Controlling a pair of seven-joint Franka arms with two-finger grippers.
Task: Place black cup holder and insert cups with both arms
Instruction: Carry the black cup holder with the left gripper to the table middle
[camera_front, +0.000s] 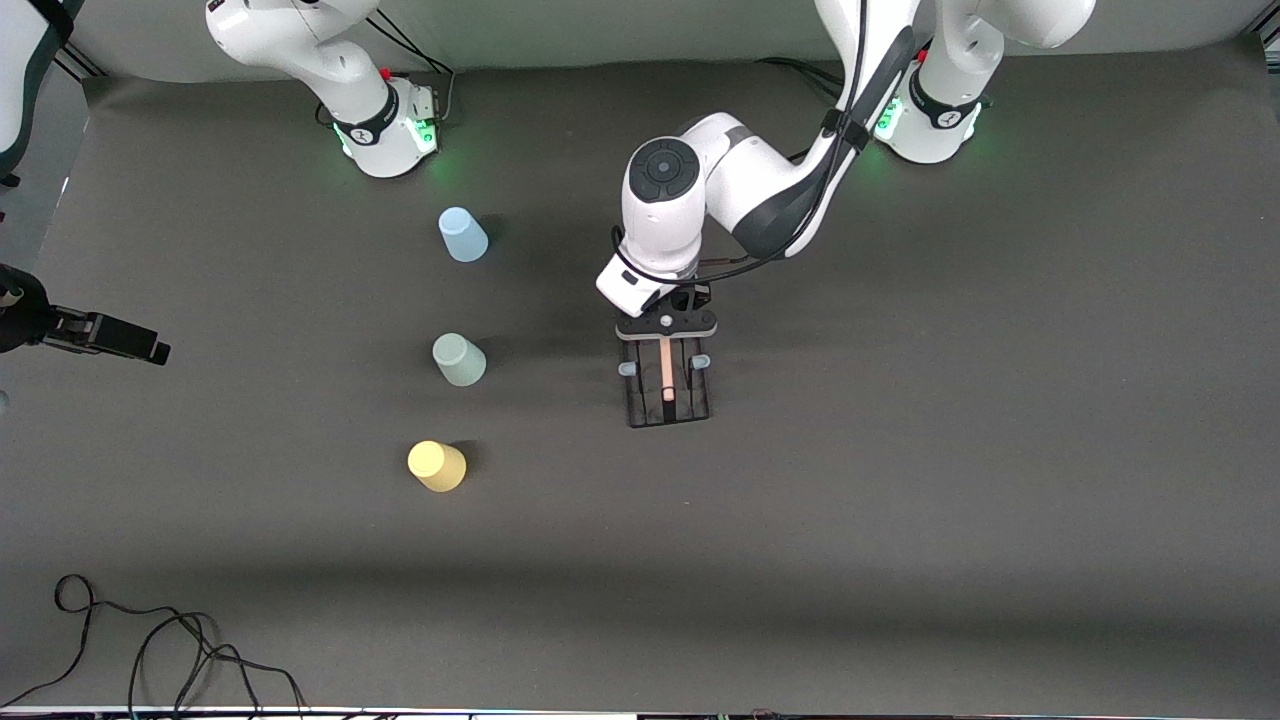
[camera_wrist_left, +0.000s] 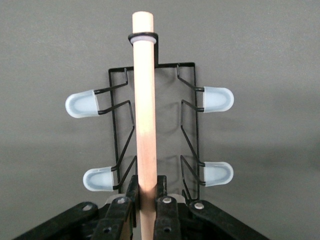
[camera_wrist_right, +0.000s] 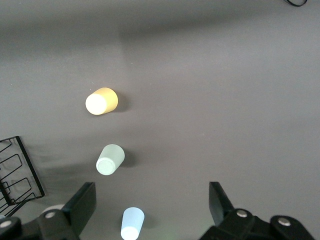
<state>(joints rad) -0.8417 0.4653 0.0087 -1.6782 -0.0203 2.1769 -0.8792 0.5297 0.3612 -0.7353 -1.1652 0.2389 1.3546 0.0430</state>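
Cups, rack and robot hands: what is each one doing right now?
Rack: on the table, held by its wooden rod.
Blue cup: upside down, standing alone, farthest from the camera.
Grey-green cup: upside down, middle of the row.
Yellow cup: upside down, nearest the camera.
Left hand: shut on the rod.
Right hand: open, empty, up above the cups.

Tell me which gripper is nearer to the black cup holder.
Left. The left gripper is shut on the black cup holder's wooden handle; the right gripper, open, hangs above the cups.
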